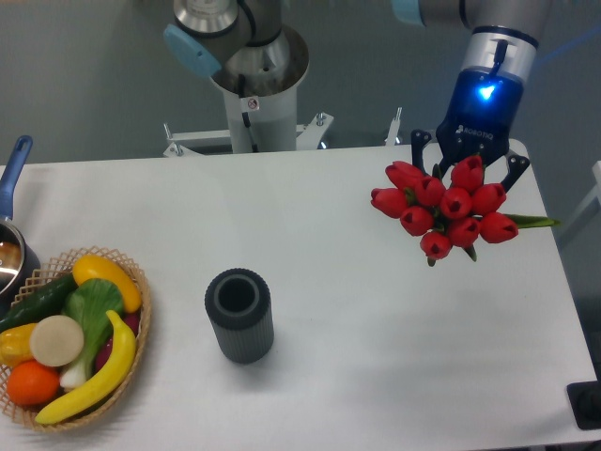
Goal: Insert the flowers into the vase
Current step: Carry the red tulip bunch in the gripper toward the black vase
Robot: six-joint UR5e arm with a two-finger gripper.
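The gripper (470,162) hangs over the far right part of the desk (376,319), its jaws pinching the flowers (441,209) somewhere behind the heads; the stems and the exact grip are hidden behind the red buds, but the bunch hangs clear of the desk with nothing else to carry it, so I judge it clamped. The buds face the camera and a green leaf tip pokes out to the right, so the bunch's long axis seems to run roughly along the line of sight, though its tilt cannot be read for sure.

The vase (239,315) stands upright on the desk well apart from the bunch, down and to the left in the view, nearer the front edge, with its round mouth open upward. That is the relation that counts: the flowers must travel leftward and toward the camera until the stem end sits over the mouth, and be turned stems-down before lowering. The basket of fruit (70,334) lies further left, beyond the vase.
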